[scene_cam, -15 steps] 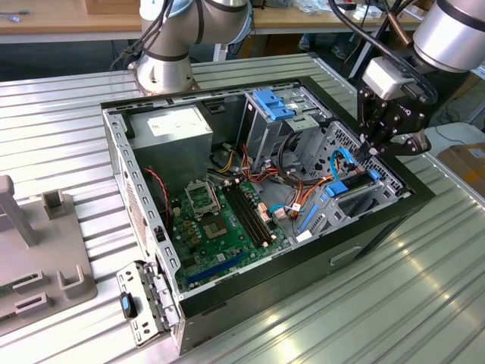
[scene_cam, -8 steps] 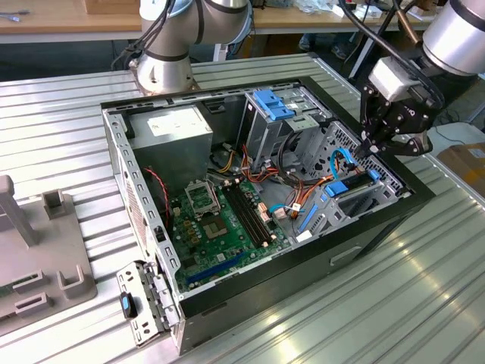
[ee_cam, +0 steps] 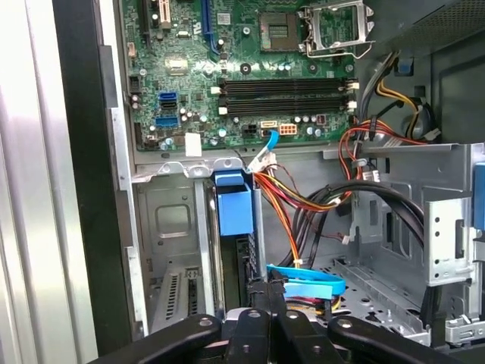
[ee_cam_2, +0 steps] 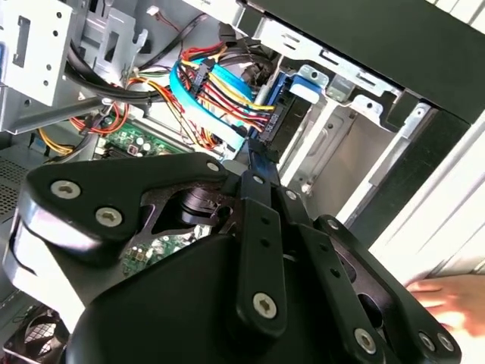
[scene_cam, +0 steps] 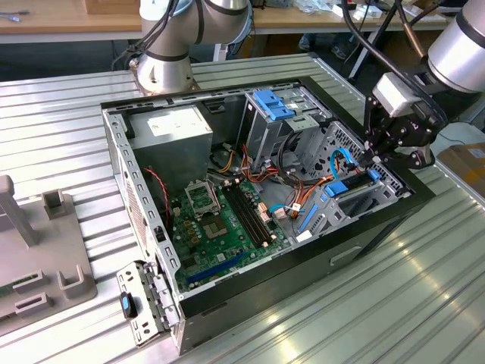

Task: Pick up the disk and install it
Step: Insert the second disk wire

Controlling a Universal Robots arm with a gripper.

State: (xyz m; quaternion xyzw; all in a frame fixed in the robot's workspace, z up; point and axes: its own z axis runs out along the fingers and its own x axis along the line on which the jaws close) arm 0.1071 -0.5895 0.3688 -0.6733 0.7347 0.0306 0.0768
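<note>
The black metal gripper (scene_cam: 373,157) is hovering at the rim of the open black desktop computer case (scene_cam: 364,231), its fingers drawn close together at the cable end of the flat dark disk with bright blue plastic rails (scene_cam: 350,191). That one disk is sitting on edge in a bay of the case, directly beneath the gripper and beside the single green motherboard (scene_cam: 220,224).
</note>
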